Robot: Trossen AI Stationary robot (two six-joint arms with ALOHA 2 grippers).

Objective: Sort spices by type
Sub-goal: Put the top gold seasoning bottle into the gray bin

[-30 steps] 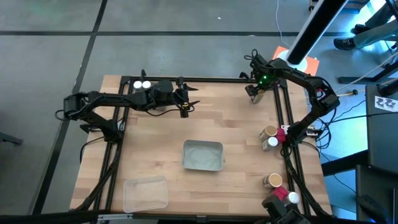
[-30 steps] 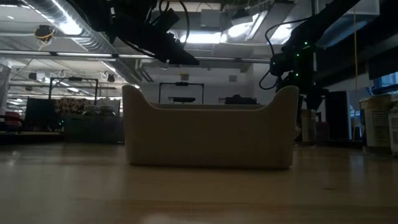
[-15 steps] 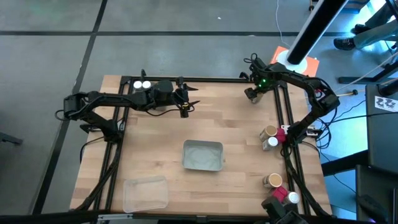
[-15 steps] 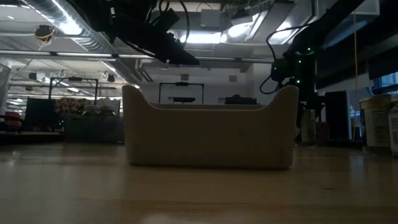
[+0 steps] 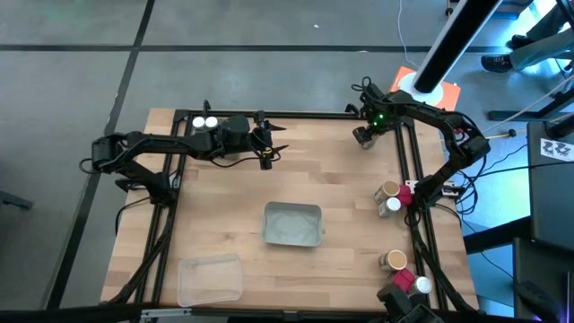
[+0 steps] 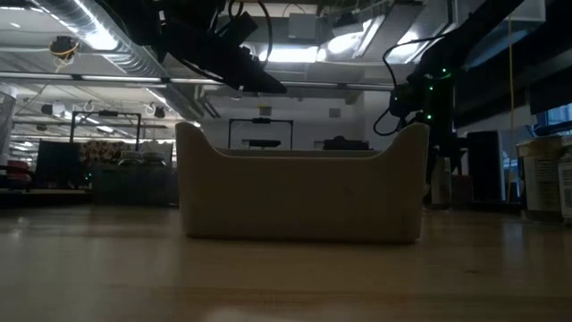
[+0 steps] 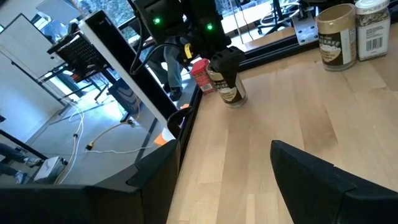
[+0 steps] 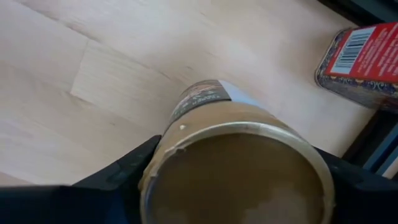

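Note:
A tan-lidded spice jar [image 8: 239, 168] stands on its base at the table's far right corner [image 7: 231, 93], and my right gripper [image 5: 363, 136] points straight down over it, closed around it. A red boxy spice [image 8: 364, 59] lies right beside the jar. My left gripper [image 5: 272, 150] hangs open and empty above the far middle of the table. More spices stand on the right edge [image 5: 390, 197], at the near right corner [image 5: 399, 265], and two white-capped jars stand at the far left [image 5: 204, 122]. My right gripper has the tan-lidded jar between its two fingers, one finger [image 8: 127, 171] on each side of the round wall just below the lid's rim [image 8: 152, 165]. The fingers come from above, pointing down. The jar stands upright on the table.
A grey tray [image 5: 269, 224] sits in the table's middle and fills the low view [image 6: 304, 197]. A clear tray [image 5: 210, 280] lies at the near left. The table's metal frame rail [image 8: 373, 146] runs close behind the jar and the red box.
My right arm's wrist has tipped a little over the far right corner, bringing the gripper slightly lower around the jar. The jar has stayed where it was.

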